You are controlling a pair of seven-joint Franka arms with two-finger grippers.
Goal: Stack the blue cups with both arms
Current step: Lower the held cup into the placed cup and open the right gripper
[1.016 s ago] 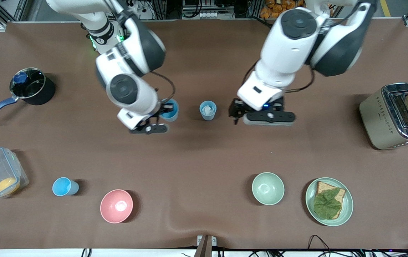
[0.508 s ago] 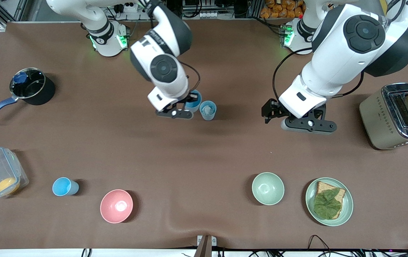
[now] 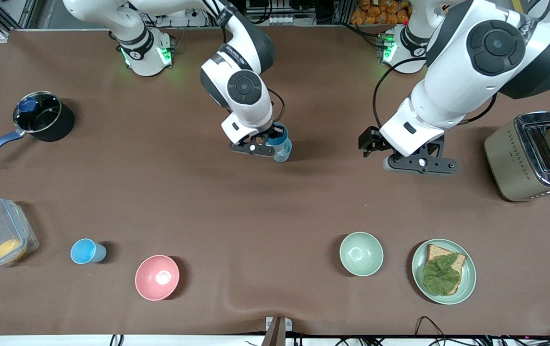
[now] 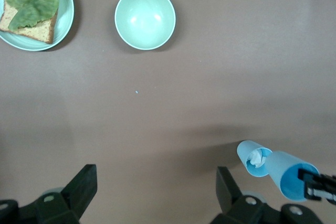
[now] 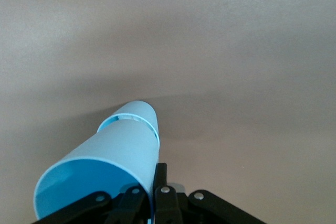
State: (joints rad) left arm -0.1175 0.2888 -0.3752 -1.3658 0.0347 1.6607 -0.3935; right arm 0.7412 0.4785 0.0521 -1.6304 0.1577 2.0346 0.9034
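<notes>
**Over the middle of the table, one cup is going into another**

Toward the right arm's end, near the front camera, a third blue cup (image 3: 87, 251) is sitting untouched beside the pink bowl (image 3: 156, 277), so at least one stacking step is remaining. At mid-table the right gripper (image 3: 266, 145), angled downward, is pinching a blue cup (image 3: 277, 135) by its wall and holding it right over the paler cup (image 3: 283, 154), apparently nesting but not released. Nearer the toaster (image 3: 527, 158), the left gripper (image 3: 419, 164) is waiting above bare table, fingers spread wide and empty.
</notes>
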